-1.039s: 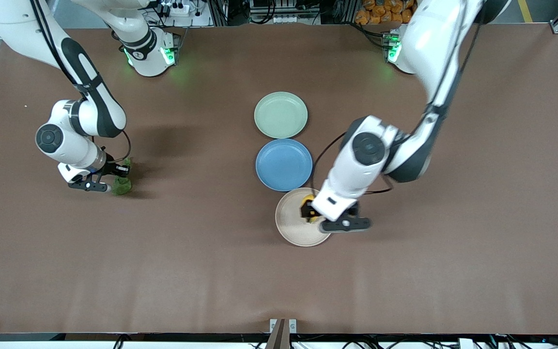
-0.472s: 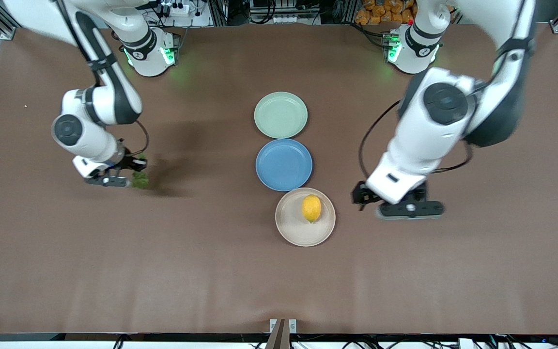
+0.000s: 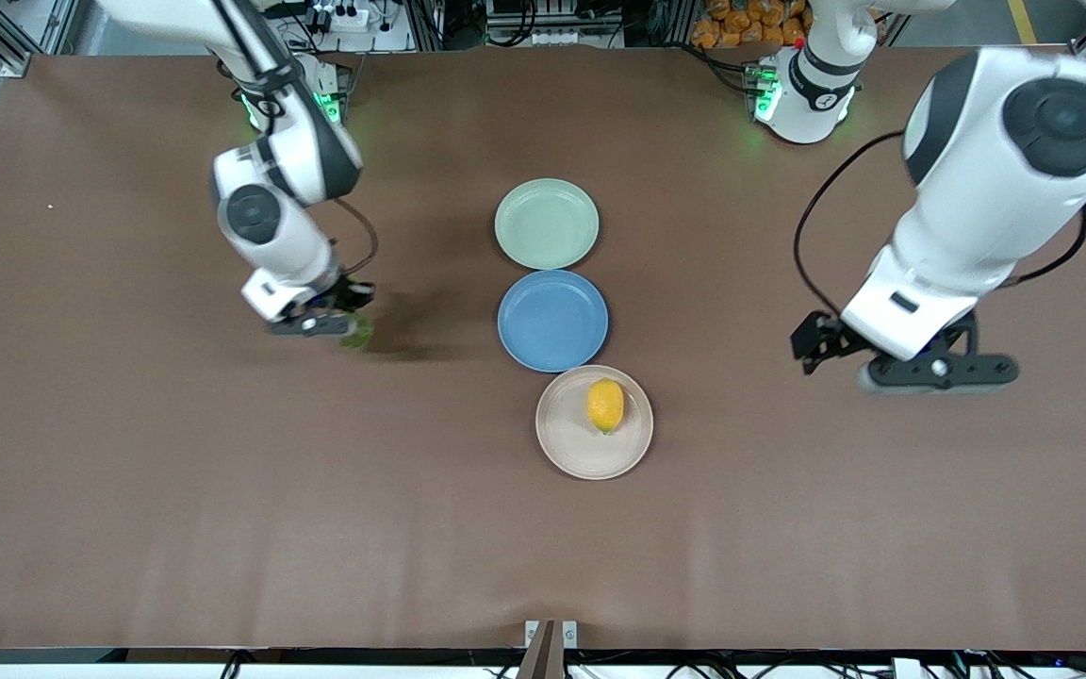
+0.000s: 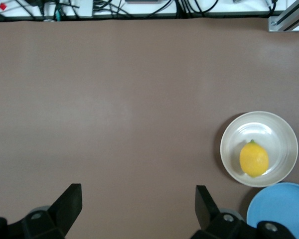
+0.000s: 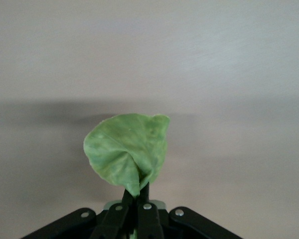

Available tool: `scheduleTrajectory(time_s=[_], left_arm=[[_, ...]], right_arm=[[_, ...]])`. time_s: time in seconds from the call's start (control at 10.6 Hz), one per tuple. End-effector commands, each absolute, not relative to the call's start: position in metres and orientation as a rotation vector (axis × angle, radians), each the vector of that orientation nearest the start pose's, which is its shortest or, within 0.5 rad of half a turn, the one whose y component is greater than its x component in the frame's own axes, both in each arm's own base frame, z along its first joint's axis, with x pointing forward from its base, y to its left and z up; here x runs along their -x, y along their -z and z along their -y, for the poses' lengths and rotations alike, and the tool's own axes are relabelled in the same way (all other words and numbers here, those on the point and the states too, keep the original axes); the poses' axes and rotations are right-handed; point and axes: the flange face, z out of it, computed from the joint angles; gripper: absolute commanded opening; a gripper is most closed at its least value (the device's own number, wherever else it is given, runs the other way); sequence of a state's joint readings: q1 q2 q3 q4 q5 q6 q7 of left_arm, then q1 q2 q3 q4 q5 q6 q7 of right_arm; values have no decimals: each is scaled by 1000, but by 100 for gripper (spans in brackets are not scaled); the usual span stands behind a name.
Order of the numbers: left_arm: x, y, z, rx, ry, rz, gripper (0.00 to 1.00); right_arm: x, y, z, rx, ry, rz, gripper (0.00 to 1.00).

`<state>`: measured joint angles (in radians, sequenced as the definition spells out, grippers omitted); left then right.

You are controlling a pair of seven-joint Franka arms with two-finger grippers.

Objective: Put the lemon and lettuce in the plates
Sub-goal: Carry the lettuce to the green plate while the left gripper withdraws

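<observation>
The yellow lemon [image 3: 605, 405] lies in the beige-white plate [image 3: 566, 441], the plate nearest the front camera; both show in the left wrist view, the lemon [image 4: 253, 159] in the plate [image 4: 284, 130]. The mint green plate [image 3: 546, 223] is bare, nearest the robots' bases. My right gripper [image 3: 347, 321] is shut on the green lettuce [image 3: 355, 332] and holds it above bare table toward the right arm's end; in the right wrist view the leaf [image 5: 128, 151] hangs from the closed fingers [image 5: 137, 201]. My left gripper [image 3: 812, 347] is open and empty, raised over bare table toward the left arm's end.
A blue plate [image 3: 552, 320] sits between the mint green plate and the beige-white plate; its edge shows in the left wrist view [image 4: 281, 211]. Brown table spreads around the row of plates. Cables and a metal frame line the table edge by the bases.
My left gripper let go of the lemon in the beige-white plate, rose and moved away toward the left arm's end. My right gripper carried the lettuce toward the plates.
</observation>
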<state>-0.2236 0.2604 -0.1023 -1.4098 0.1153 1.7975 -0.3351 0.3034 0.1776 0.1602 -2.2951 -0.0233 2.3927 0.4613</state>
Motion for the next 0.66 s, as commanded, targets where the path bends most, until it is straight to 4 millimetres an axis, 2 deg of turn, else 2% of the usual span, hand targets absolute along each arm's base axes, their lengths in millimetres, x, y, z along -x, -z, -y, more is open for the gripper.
scheduleTrajectory(time_s=[0.0, 0.09, 0.19, 0.38, 0.47, 0.57], left_arm=[[-608, -592, 158, 3075, 212, -70, 100], [-606, -599, 142, 3068, 202, -86, 100], [-600, -609, 137, 3066, 202, -79, 100], [-588, -630, 122, 3080, 208, -38, 100], [-586, -632, 121, 3111, 195, -24, 100], [-585, -631, 109, 3153, 147, 20, 100]], right_arm=[[-428, -287, -307, 3154, -122, 11, 0], [-409, -294, -338, 3149, -114, 20, 0], [-387, -297, -368, 3152, -125, 24, 0], [-339, -289, -415, 3164, -153, 99, 0], [-320, -284, -435, 3169, -167, 78, 0], [-308, -281, -453, 3170, -176, 58, 0]])
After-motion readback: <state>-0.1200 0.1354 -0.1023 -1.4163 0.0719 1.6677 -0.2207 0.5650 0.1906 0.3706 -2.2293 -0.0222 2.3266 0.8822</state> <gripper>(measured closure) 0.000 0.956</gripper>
